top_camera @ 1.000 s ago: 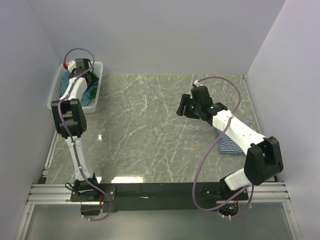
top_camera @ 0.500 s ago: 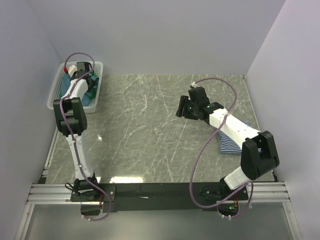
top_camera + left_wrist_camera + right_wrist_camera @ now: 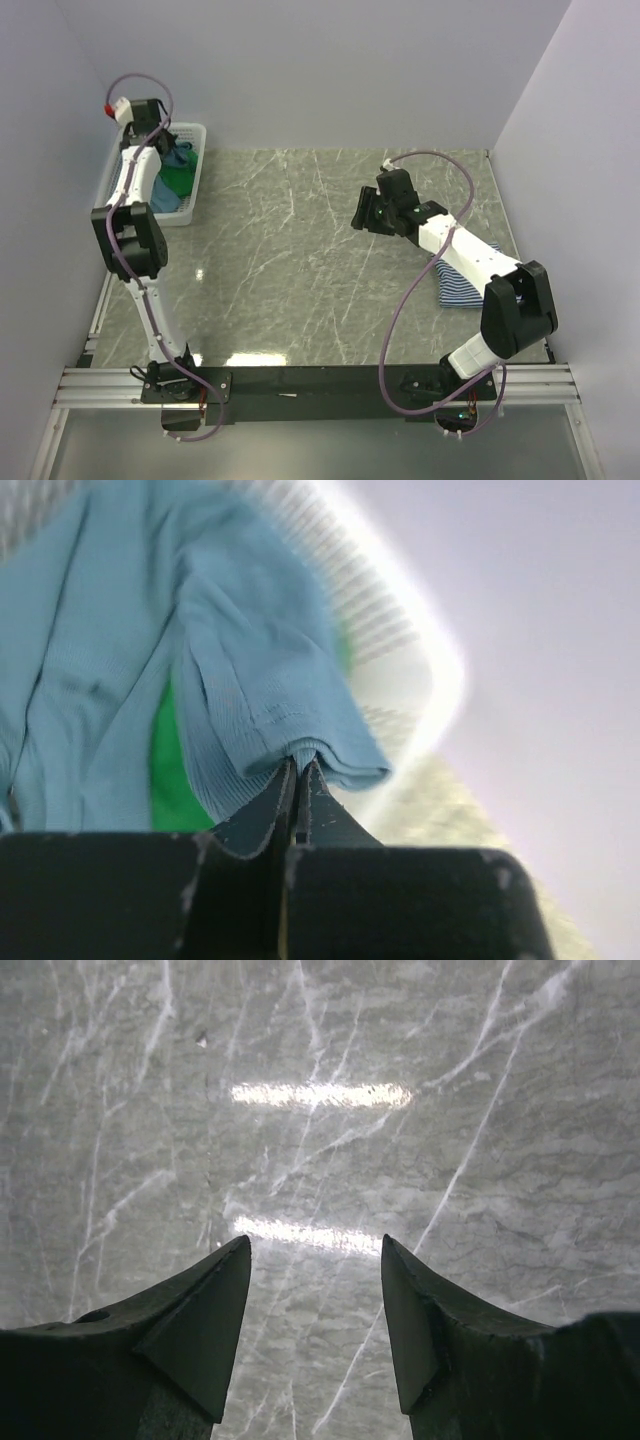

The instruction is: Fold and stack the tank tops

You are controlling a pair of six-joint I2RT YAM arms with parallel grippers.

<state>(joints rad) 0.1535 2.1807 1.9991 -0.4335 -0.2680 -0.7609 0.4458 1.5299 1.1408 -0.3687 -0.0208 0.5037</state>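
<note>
My left gripper (image 3: 302,765) is shut on a fold of the teal-blue tank top (image 3: 230,670), which hangs from its tips. From above, the left gripper (image 3: 158,128) is raised over the basket's far end with the teal-blue tank top (image 3: 180,155) dangling below it. The bright green tank top (image 3: 170,770) lies underneath in the basket; from above the green tank top (image 3: 178,182) shows beside the arm. The striped tank top (image 3: 460,288) lies on the table at the right, partly under the right arm. My right gripper (image 3: 315,1245) is open over bare marble, holding nothing; from above the right gripper (image 3: 362,212) hovers right of centre.
The white lattice basket (image 3: 192,200) stands at the table's far left corner, its rim (image 3: 400,650) blurred in the left wrist view. The grey marble table (image 3: 280,260) stretches between the arms. Walls close in on the left, back and right.
My left gripper has shut on the teal-blue tank top and risen up and back out of the basket, pulling the cloth up. The right gripper has barely shifted.
</note>
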